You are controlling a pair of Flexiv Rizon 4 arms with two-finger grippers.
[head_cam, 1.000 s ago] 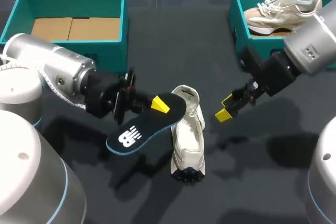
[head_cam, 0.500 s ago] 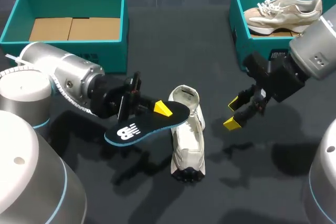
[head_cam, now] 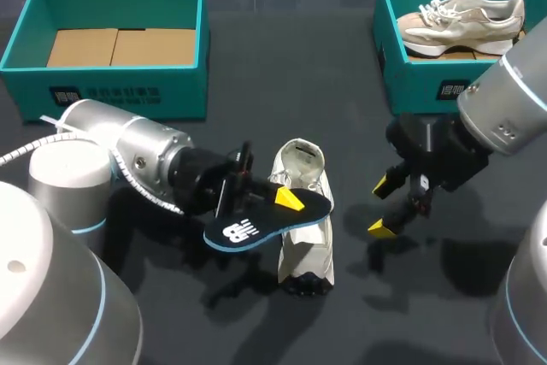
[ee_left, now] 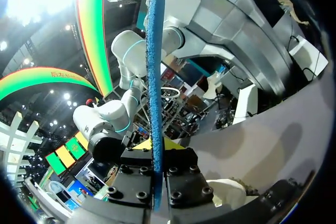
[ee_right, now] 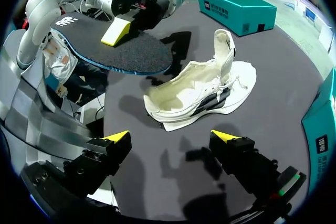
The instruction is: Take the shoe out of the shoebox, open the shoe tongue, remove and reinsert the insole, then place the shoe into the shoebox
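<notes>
The insole [head_cam: 244,230] is clamped in the left end effector [head_cam: 286,198] over the shoe [head_cam: 308,252]; the right end effector [head_cam: 381,205] is held wide.

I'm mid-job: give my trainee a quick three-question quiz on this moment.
1. True or false: the left gripper is shut on the insole.
2. Where is the shoe next to that insole? A: in a shoebox. B: resting on the table. C: held in the air.
3. Fill in: the right gripper has its jaws ____.
Key: 1 true; 2 B; 3 open.
</notes>
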